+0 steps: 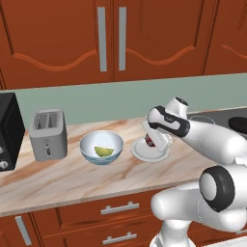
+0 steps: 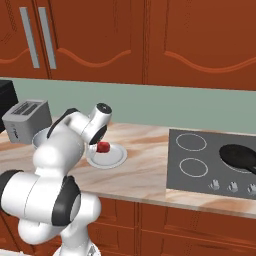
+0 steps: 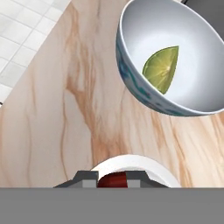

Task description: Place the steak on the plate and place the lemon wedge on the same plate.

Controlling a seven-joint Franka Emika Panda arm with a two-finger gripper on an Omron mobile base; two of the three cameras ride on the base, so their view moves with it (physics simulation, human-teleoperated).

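My gripper (image 3: 112,181) is shut on the steak (image 3: 112,178), a small red slab that shows between the two dark fingertips (image 3: 87,178). It hangs just over the white plate (image 3: 131,162). From the right base view the steak (image 2: 103,147) sits above the plate (image 2: 118,159) at the end of my hand, gripper (image 2: 101,145). The left base view has the steak (image 1: 149,142) half hidden by the hand, over the plate (image 1: 137,154). The lemon wedge (image 3: 162,69), yellow-green, lies inside a pale blue bowl (image 3: 144,30) left of the plate; lemon wedge (image 1: 103,152).
The bowl (image 1: 101,144) stands between the plate and a grey toaster (image 1: 48,134). A black microwave (image 1: 7,130) is at the far left. A cooktop (image 2: 200,165) with a dark pan (image 2: 240,156) lies to the right. The counter's front edge runs close below.
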